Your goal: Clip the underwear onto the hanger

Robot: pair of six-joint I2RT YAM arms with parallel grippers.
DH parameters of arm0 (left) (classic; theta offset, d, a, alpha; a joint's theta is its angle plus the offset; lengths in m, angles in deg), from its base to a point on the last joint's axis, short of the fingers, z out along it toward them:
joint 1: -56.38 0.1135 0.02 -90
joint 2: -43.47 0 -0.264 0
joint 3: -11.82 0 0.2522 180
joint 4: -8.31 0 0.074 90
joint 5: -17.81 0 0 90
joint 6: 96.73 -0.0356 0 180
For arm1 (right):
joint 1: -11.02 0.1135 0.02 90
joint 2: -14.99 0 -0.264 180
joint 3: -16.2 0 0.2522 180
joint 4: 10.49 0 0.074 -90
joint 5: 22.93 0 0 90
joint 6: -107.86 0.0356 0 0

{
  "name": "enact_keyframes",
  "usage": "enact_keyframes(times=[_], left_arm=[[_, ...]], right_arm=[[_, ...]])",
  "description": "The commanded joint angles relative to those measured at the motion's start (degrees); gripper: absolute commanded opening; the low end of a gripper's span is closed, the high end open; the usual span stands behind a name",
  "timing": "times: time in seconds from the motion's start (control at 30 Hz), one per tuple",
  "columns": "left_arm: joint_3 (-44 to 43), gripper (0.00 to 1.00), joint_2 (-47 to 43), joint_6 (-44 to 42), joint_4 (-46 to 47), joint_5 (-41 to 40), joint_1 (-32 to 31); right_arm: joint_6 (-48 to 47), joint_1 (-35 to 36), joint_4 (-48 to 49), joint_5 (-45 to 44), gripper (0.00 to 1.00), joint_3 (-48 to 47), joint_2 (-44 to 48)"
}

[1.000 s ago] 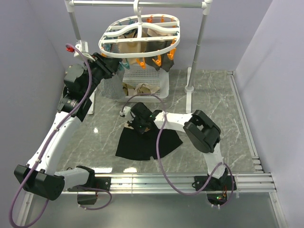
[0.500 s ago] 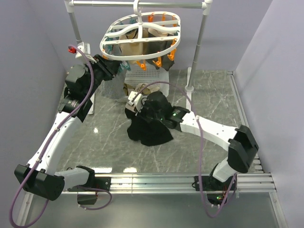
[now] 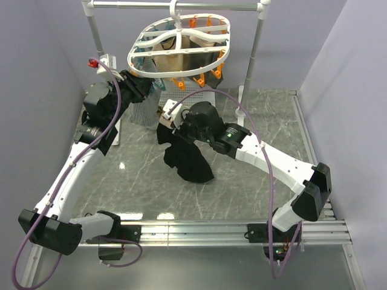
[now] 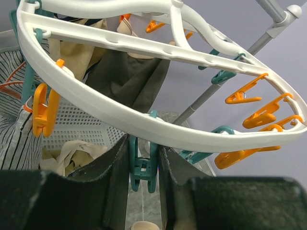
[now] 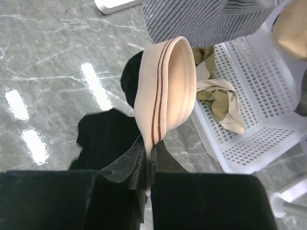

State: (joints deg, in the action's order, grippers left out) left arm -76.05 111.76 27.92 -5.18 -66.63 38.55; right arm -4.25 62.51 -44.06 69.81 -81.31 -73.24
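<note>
A: top view?
B: right gripper holds up black boxer briefs with tan waistband, below white plastic oval drying hanger.
A: left wrist?
B: left gripper clamped on teal plastic clothespin under hanger rim.
A: right wrist?
B: jaws pinched tight on the waistband; white perforated basket beside.

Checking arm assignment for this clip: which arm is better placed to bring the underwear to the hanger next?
Right. The right gripper is shut on the underwear waistband, with the garment hanging below it. The left gripper grips a teal clothespin under the hanger, so it is occupied.
</note>
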Motion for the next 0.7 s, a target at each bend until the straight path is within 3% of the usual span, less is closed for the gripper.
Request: enact_keyframes(times=[0.0, 0.67], left_arm=[[-0.3, 0.0, -0.7, -1.8, -0.1, 0.5, 0.0], [-0.3, 0.0, -0.5, -2.7, -0.1, 2.0, -0.8]], right_arm=[[-0.9, -0.2, -4.8, -2.0, 0.0, -4.8, 1.3], [-3.6, -0.4, -14.2, -6.1, 0.0, -24.4, -7.7]])
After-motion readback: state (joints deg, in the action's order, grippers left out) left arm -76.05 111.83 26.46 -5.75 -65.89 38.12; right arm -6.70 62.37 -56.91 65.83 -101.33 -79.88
